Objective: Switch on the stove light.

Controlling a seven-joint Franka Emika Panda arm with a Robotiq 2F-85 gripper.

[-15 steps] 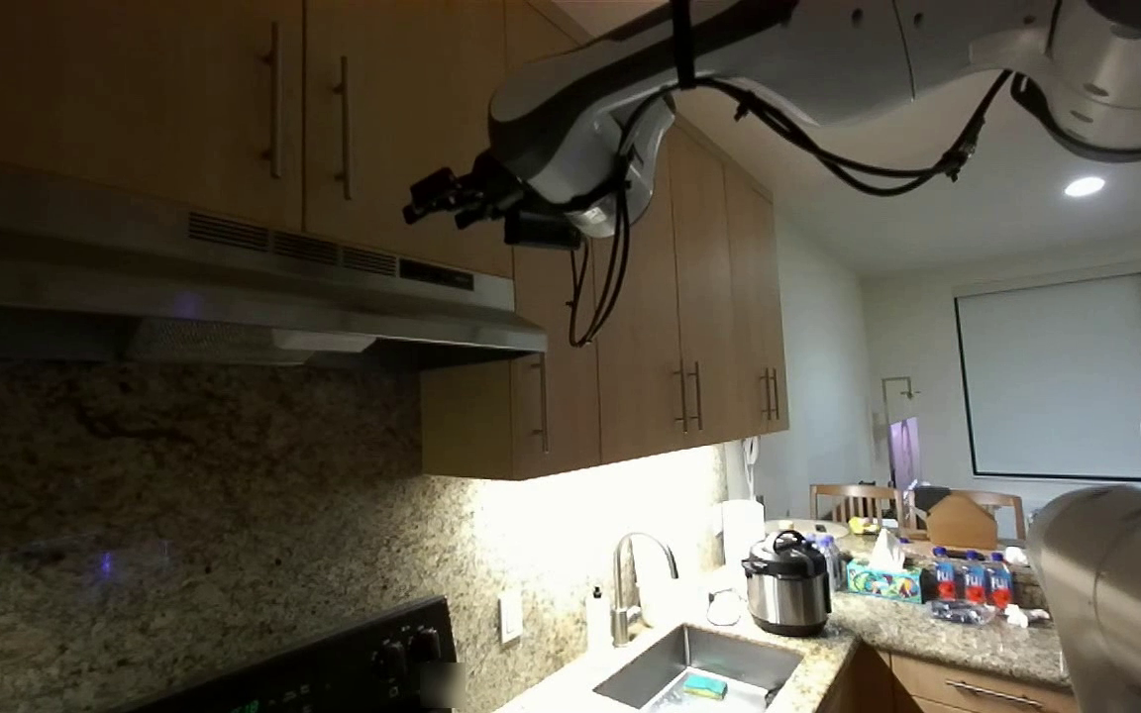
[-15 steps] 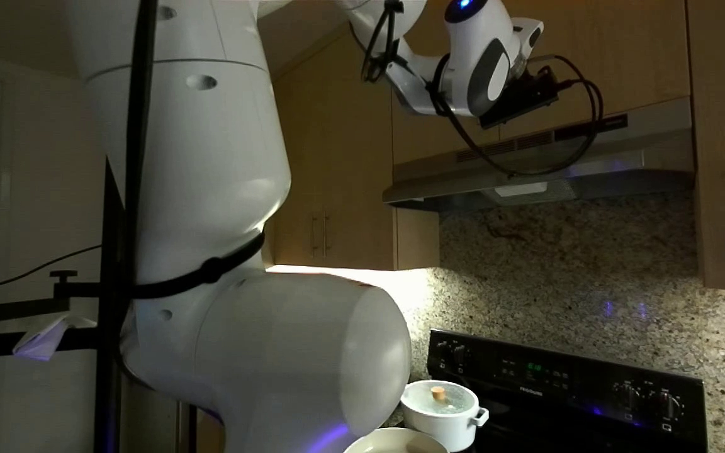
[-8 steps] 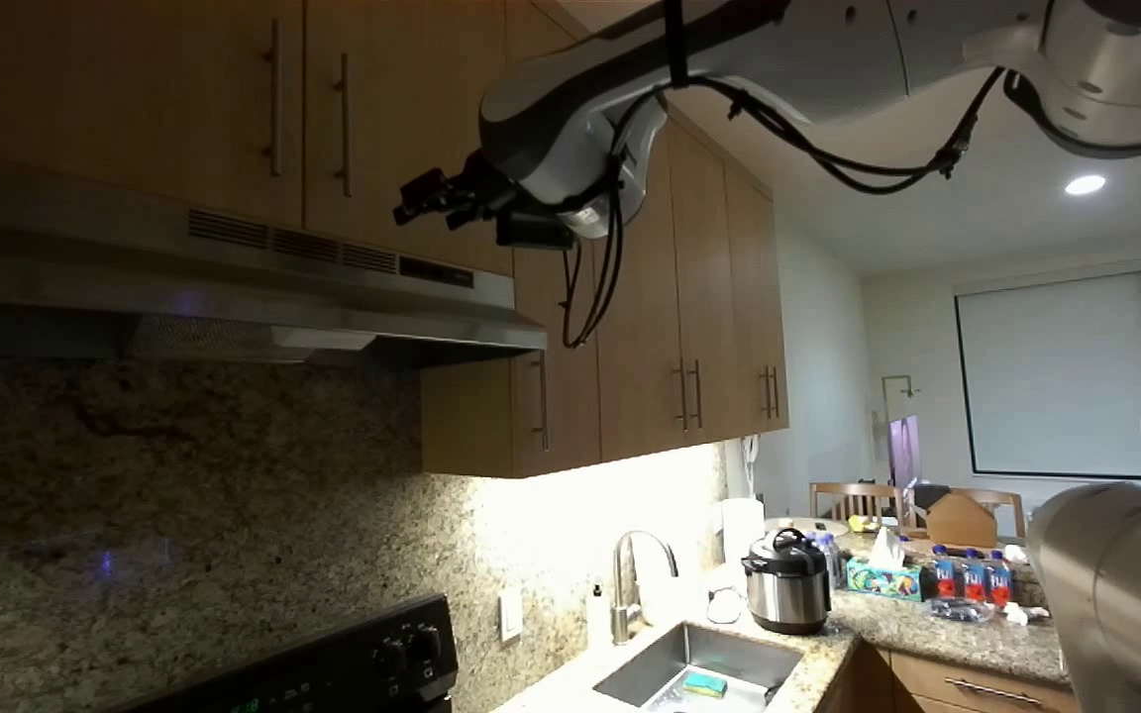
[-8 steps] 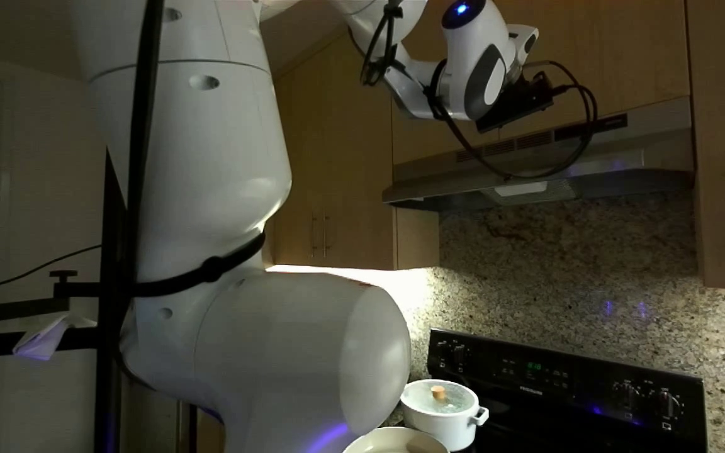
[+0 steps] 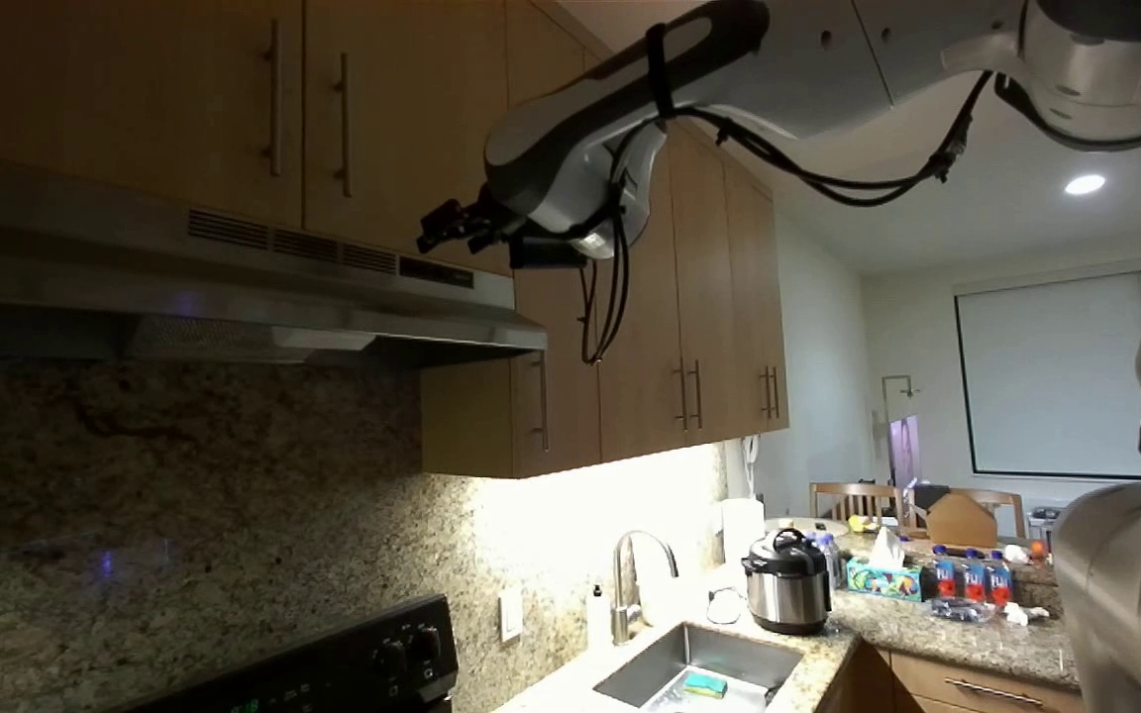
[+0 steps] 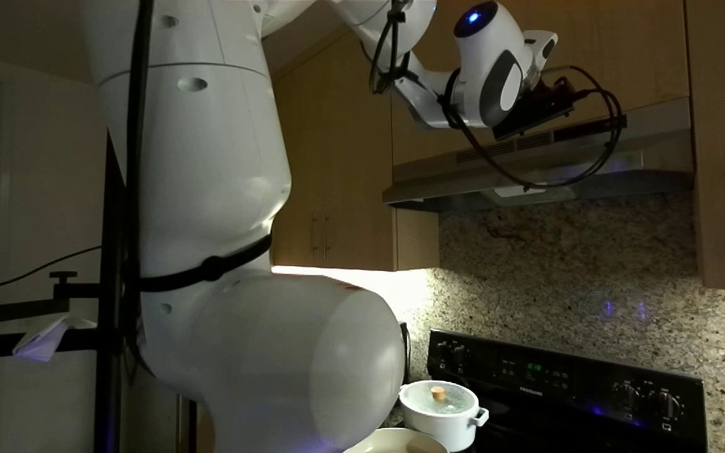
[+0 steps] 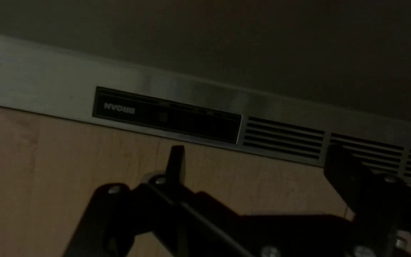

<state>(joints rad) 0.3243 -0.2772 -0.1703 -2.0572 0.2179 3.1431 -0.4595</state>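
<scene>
Stove light (image 5: 321,340) is the lens under the Broan range hood (image 5: 254,287); looks unlit. Its switch should be in the black control panel (image 7: 166,113), right of the vent slots (image 7: 283,137) on the hood's front. Gripper (image 7: 255,149) is up near the panel, jaws spread wide, nothing between them. Reads as approach, no press yet.

Risks:
- Height. Wrist view is upside down (BROAN inverted), so the left finger (image 7: 176,162) lines up with the cabinet door (image 7: 66,150), above the panel. Straight push from here probably jams on the door. Actual gap: can't tell.
- Spread. Right finger (image 7: 344,171) overlaps the vent slots in that view. At this width it could hit the hood first and stall the press. Bringing the jaws together would leave one blunt poker.
- Wrong switch. Panel is dark, markings too small to read; fan control likely sits beside the light's. Small sideways error picks the wrong one.
- Snag. Cable loop (image 6: 529,185) hangs below the wrist in both exterior views; lowering could hook it on the hood's lip.
- Skid. Off-angle push: tip may slide off the switch.
</scene>
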